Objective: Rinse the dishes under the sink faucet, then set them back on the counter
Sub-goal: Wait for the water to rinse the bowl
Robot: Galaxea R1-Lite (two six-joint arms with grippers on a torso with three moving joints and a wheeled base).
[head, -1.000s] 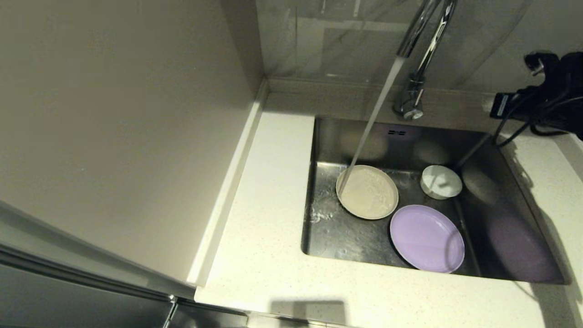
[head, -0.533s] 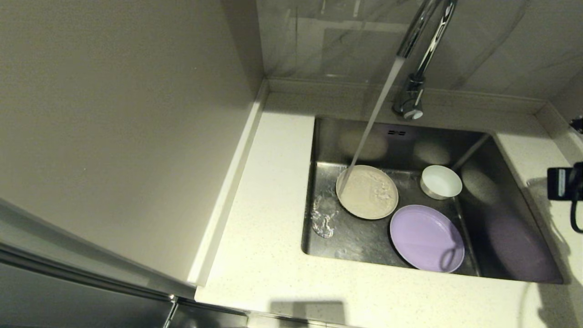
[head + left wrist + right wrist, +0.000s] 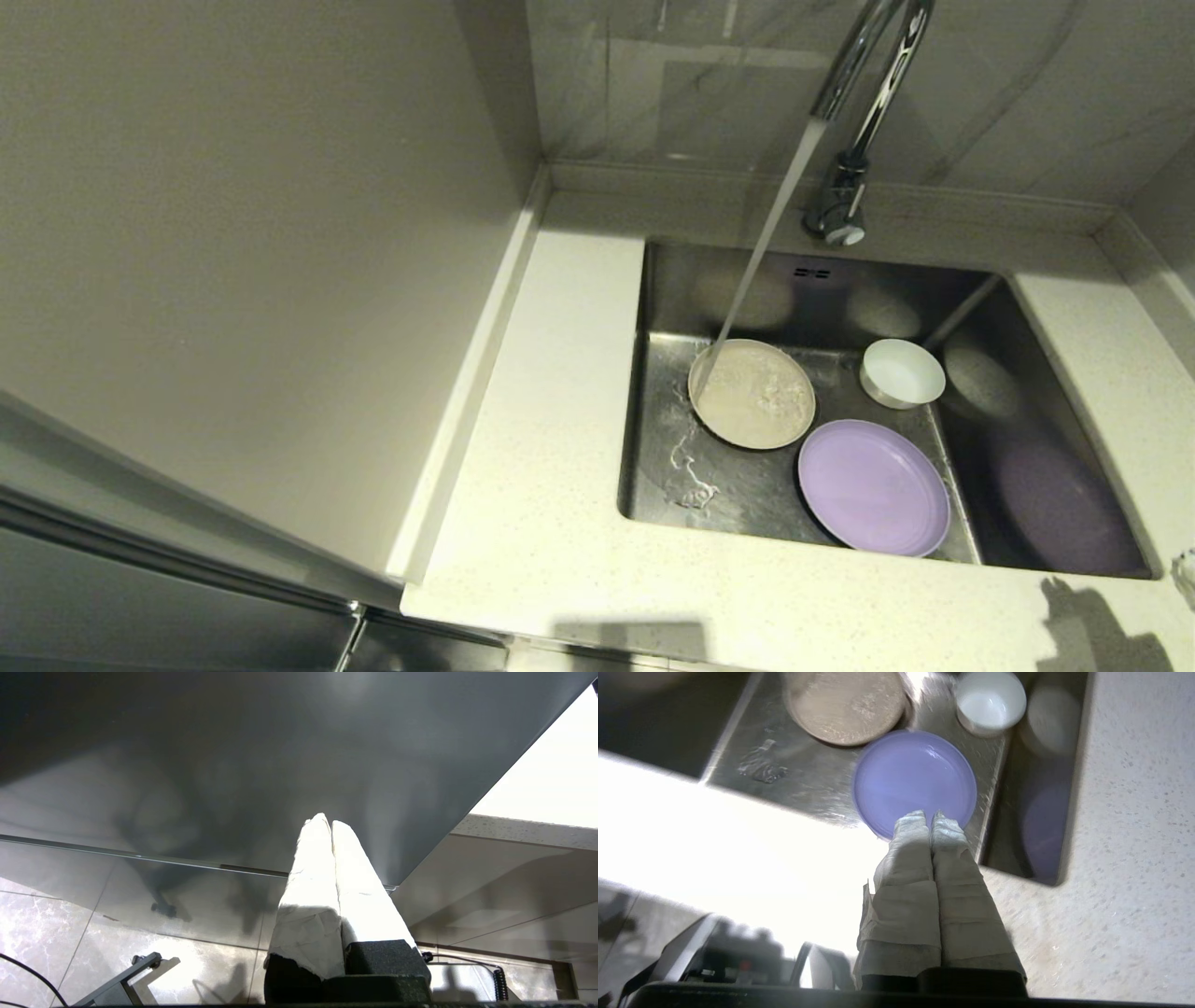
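**Three dishes in the sink under running water**

The left end effector [image 3: 325, 823] is parked low beside a dark cabinet panel, fingers pressed together, empty. On the sink [image 3: 1046, 439] floor, water from the faucet [image 3: 845, 159] strikes the cream-beige plate [image 3: 752, 393]; the lilac plate [image 3: 873, 487] and white bowl [image 3: 902, 372] lie to its right. The right end effector [image 3: 927, 816], closed and empty, is off to the right, pointing toward the lilac plate. Half a second ago its arm showed at the head view's right edge; now it is gone.
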